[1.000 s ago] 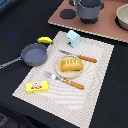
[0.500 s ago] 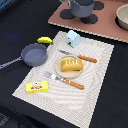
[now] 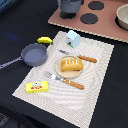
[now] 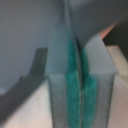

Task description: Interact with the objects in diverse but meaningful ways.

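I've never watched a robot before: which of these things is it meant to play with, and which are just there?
To play with: banana, bread loaf, yellow box, blue carton, frying pan, pot.

Just there: placemat, stove board, knife, fork.

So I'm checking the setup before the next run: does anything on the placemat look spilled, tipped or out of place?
Nothing stands out. The bread loaf sits on its plate, with a knife and fork either side. The yellow box lies flat, and the pale blue carton stands upright.
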